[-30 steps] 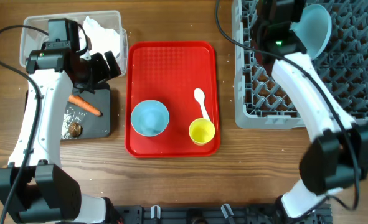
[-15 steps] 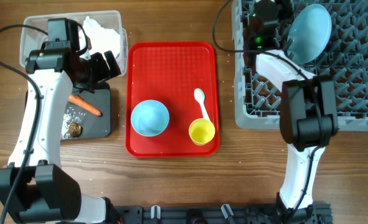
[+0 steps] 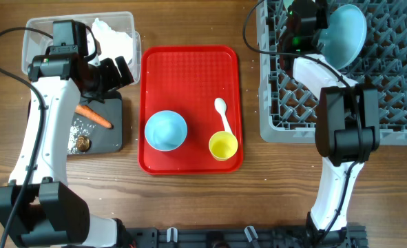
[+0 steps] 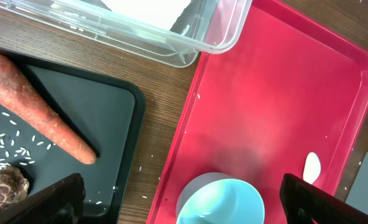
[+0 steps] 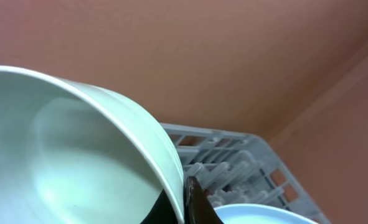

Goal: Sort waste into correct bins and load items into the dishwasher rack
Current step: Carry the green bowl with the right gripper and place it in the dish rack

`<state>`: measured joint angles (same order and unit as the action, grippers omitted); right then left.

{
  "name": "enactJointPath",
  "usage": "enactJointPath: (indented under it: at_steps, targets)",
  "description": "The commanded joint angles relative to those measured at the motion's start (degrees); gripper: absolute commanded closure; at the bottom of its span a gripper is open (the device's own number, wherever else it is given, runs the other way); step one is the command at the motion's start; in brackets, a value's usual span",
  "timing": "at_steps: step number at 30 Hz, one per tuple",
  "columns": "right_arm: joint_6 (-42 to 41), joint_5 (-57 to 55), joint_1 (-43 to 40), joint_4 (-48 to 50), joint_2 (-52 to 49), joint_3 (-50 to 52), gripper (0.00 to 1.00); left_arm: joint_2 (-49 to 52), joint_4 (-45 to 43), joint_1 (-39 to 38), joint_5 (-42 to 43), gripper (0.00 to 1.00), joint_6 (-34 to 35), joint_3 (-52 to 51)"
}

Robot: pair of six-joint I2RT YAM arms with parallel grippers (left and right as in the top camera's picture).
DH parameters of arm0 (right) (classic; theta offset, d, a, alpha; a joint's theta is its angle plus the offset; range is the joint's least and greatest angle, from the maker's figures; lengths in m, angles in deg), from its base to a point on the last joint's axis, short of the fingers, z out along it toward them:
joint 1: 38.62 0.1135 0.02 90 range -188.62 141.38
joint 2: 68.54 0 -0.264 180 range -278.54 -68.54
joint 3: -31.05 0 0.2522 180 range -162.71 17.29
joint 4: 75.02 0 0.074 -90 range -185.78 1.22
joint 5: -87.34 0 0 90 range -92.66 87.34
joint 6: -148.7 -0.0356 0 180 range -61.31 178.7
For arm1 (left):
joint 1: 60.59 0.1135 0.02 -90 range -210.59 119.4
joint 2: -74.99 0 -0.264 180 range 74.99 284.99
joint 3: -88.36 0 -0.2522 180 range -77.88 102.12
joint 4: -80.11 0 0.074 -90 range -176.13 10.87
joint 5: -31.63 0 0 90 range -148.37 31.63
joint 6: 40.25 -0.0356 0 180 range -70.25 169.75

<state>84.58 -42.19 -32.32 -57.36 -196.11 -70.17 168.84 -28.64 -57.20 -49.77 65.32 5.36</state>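
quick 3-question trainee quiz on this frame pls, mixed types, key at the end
1. True or false: the carrot lies in the black tray.
2. Which of these sits on the red tray? A) plate B) yellow cup C) napkin
3. What does the right gripper hold?

Key: 1 true; 2 B; 3 the teal bowl, gripped by its rim over the rack.
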Motion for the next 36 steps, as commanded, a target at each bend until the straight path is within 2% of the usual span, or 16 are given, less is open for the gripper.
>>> enactJointPath:
  at_steps: [1, 19, 25, 36]
  targets:
    - [-4.02, 2.16, -0.42, -0.02, -1.88, -0.28, 0.96, -0.85, 0.0, 0.37, -0.37, 0.0, 0.09, 1.09]
    - [-4.02, 4.74, -0.46, 2.93, -2.43, -0.28, 0.96, -0.85, 0.0, 0.37, -0.37, 0.0, 0.09, 1.09]
    - [-3.32, 4.9, -0.66, 5.03, -5.35, -0.28, 0.96, -0.85, 0.0, 0.37, -0.37, 0.0, 0.11, 1.09]
    - [1.11, 3.61, -1.14, 13.49, -5.84, -0.31, 0.96, -0.85, 0.0, 0.37, -0.37, 0.0, 0.09, 1.09]
